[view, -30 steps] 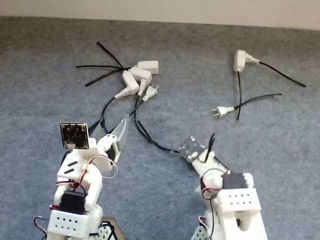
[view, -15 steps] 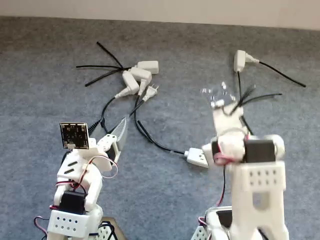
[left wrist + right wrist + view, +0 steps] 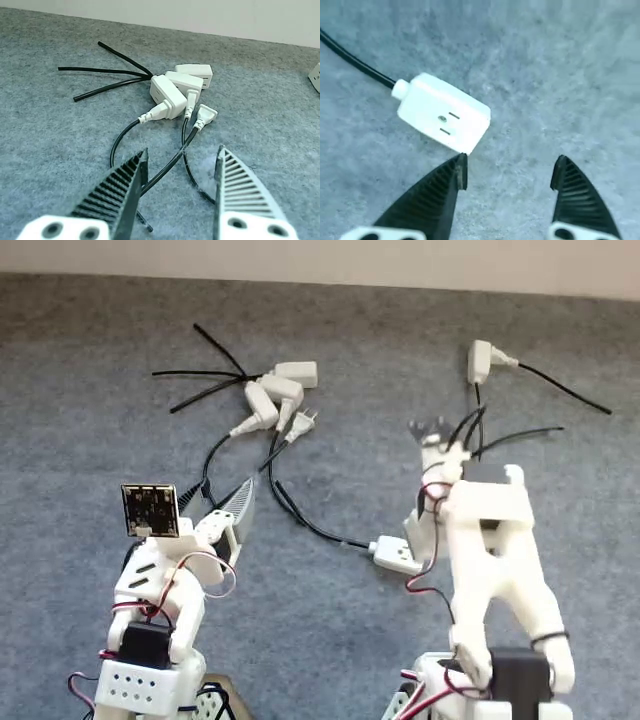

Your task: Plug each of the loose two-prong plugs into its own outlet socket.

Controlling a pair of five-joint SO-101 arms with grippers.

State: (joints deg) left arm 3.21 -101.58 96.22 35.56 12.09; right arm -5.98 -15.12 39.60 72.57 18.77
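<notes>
Left gripper [image 3: 226,484], lower left of high view: fingers apart. Right gripper [image 3: 512,158]: fingers apart, white socket [image 3: 442,119] just beside one fingertip.

On the grey carpeted table [image 3: 90,490], three white sockets [image 3: 278,390] cluster left of upper centre, with a loose two-prong plug [image 3: 302,424] just beside them. A lone socket [image 3: 479,361] lies upper right and a corded socket [image 3: 397,556] lower centre.

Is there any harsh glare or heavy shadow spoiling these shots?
High view: the carpet is evenly lit, with no hard shadows. Left wrist view: the loose plug is bright white without glare spots. Right wrist view: the outlet socket casts only a soft shadow along its edge.
</notes>
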